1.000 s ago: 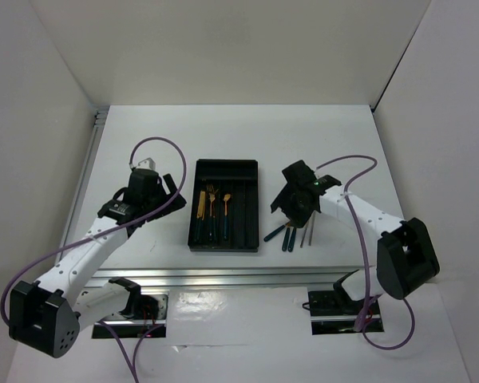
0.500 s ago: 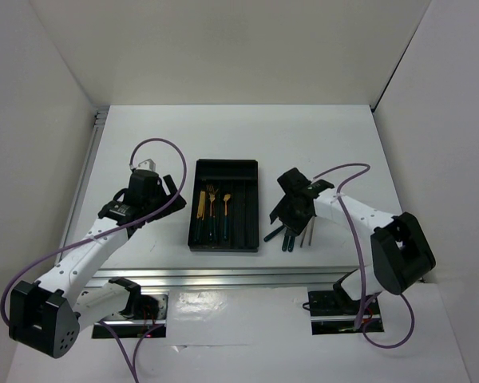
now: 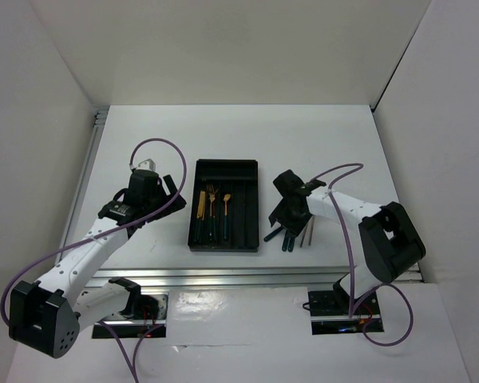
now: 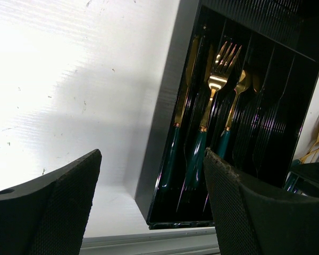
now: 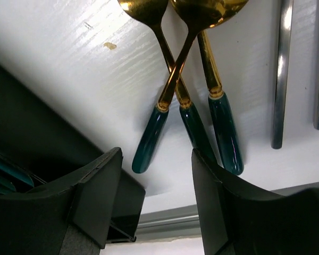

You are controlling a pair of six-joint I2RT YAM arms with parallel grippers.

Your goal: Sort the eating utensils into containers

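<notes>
The black tray (image 3: 241, 171) holds a knife (image 4: 182, 109), a fork (image 4: 215, 87) and a spoon (image 4: 235, 103) with gold heads and teal handles in its left compartments. My left gripper (image 3: 169, 191) hovers open and empty left of the tray. My right gripper (image 3: 286, 217) is open and empty, low over three gold spoons with teal handles (image 5: 173, 87) lying crossed on the table right of the tray. Two grey chopsticks (image 5: 280, 74) lie just right of them; in the top view (image 3: 307, 233) they show beside the handles (image 3: 287, 238).
The tray's right wall (image 5: 37, 133) is close to my right gripper's left finger. The table's front metal rail (image 3: 223, 275) runs just below the tray and the loose utensils. White walls enclose the table.
My right gripper has moved left and down toward the loose spoons, its wrist turning. The left arm has not moved.
</notes>
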